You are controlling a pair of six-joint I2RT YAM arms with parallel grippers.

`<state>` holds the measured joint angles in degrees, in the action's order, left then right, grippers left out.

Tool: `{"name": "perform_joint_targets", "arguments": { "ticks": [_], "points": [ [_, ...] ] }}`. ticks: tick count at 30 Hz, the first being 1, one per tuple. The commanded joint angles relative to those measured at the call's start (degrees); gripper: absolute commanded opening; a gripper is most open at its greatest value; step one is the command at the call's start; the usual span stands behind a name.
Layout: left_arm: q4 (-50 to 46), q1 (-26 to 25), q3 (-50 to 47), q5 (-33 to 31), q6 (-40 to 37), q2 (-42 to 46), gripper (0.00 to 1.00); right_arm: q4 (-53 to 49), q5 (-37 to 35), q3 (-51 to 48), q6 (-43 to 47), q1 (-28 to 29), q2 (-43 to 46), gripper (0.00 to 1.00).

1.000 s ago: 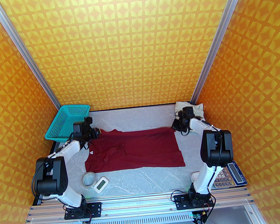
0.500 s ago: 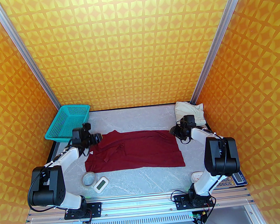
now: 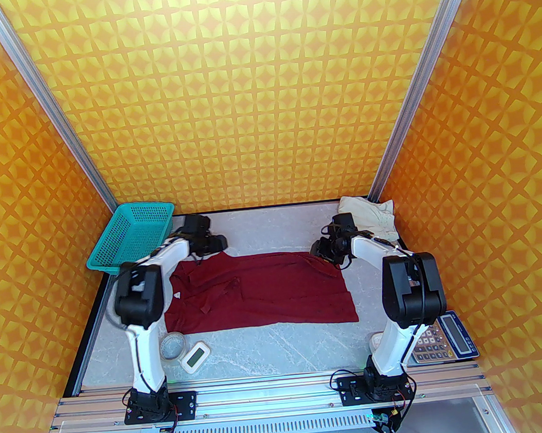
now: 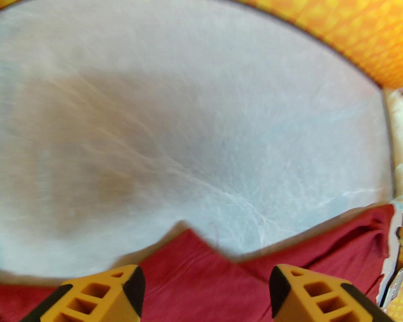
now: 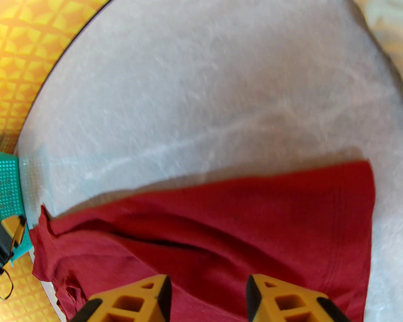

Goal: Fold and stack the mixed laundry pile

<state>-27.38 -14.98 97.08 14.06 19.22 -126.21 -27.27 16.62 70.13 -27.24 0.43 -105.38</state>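
Observation:
The dark red T-shirt [image 3: 259, 292] lies flat on the grey table, folded into a wide band, and shows beneath the fingers in the left wrist view [image 4: 189, 283] and the right wrist view [image 5: 220, 220]. The cream piece [image 3: 372, 214] is bunched at the back right corner. My left gripper [image 3: 219, 243] hovers over the shirt's far left corner, open and holding nothing [image 4: 206, 289]. Over the far right corner my right gripper [image 3: 317, 249] is also open and empty [image 5: 207, 295].
A teal mesh basket [image 3: 131, 237] stands at the back left, close behind the left arm. Near the front left lie a tape roll [image 3: 171, 345] and a small white device [image 3: 195, 356]. A calculator [image 3: 444, 341] sits front right.
Both grippers opened and let go of the shirt's far edge, which now rests on the table. The left gripper swung back and rightward; the right gripper shifted left.

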Motion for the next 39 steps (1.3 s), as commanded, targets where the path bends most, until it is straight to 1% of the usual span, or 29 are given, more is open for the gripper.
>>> {"name": "perform_joint_targets", "arguments": {
  "ticks": [1, 3, 6, 8, 11, 13, 15, 17, 18, 20, 24, 27, 30, 31, 33, 34, 37, 39],
  "points": [
    [-8.3, -1.4, 4.5, -3.7, -1.5, -2.0, 0.68, -1.8, 1.3, -0.3, -0.2, -0.5, 0.5, 0.45],
    [-9.5, -2.0, 5.7, -5.2, -1.9, -3.2, 0.65, -0.5, 3.4, -0.6, -1.4, -0.2, 0.5, 0.45],
    [-9.7, -2.4, 6.3, -5.4, -1.9, -4.5, 0.55, 0.1, 4.0, 1.3, -1.6, 1.2, -1.1, 0.46],
    [-9.9, -2.6, 6.3, -5.5, -1.8, -5.2, 0.48, 0.2, 4.8, 4.0, -0.2, 2.6, -3.2, 0.46],
    [-9.9, -2.9, 5.5, -5.4, -2.1, -5.1, 0.34, 0.0, 5.8, 7.9, 4.1, 4.8, -6.5, 0.46],
    [-9.4, -3.0, 4.0, -5.4, -2.1, -4.0, 0.22, -3.3, 3.7, 11.2, 7.4, 5.9, -8.8, 0.46],
    [-7.6, -3.0, 1.1, -5.4, -2.1, -1.9, 0.11, -5.4, 3.5, 13.4, 9.7, 6.3, -11.0, 0.46],
    [-6.5, -3.0, -1.1, -5.4, -2.1, -0.1, 0.03, -7.5, 3.8, 14.8, 10.9, 6.4, -12.6, 0.44],
    [-6.2, -3.1, -2.2, -5.4, -2.0, 0.8, 0.0, -8.2, 4.0, 15.0, 11.2, 6.5, -12.9, 0.41],
    [-5.4, -3.0, -4.5, -5.4, -2.1, 3.1, 0.0, -8.1, 4.4, 13.9, 11.0, 6.8, -12.1, 0.36],
    [-3.4, -3.2, -10.1, -5.1, -2.2, 8.6, 0.0, -7.7, 4.7, 10.4, 10.6, 7.2, -9.5, 0.22],
    [-2.2, -3.1, -14.5, -4.5, -2.3, 13.0, 0.0, -7.9, 3.1, 7.9, 9.7, 7.2, -7.7, 0.18],
    [-1.6, -3.2, -18.4, -4.0, -2.3, 16.9, 0.0, -7.6, 1.9, 5.5, 8.4, 7.2, -5.7, 0.17],
    [-1.5, -3.2, -19.5, -3.9, -2.4, 18.1, 0.0, -7.9, 0.9, 4.8, 7.9, 7.1, -4.9, 0.17],
    [-1.1, -3.3, -21.6, -3.7, -2.6, 20.0, 0.0, -7.8, -1.1, 2.6, 6.1, 6.9, -2.0, 0.28],
    [-0.9, -3.4, -22.4, -3.5, -2.6, 20.6, 0.0, -7.4, -1.3, 1.4, 4.8, 6.5, -0.5, 0.31],
    [-0.4, -4.1, -23.9, -3.2, -2.1, 21.6, 0.0, -6.0, 0.6, -3.1, 0.6, 2.7, 3.7, 0.37],
    [0.4, -5.0, -24.9, -3.2, -1.3, 22.3, 0.0, -5.6, 1.9, -5.5, -1.4, -0.5, 5.3, 0.39]
  ]
}}
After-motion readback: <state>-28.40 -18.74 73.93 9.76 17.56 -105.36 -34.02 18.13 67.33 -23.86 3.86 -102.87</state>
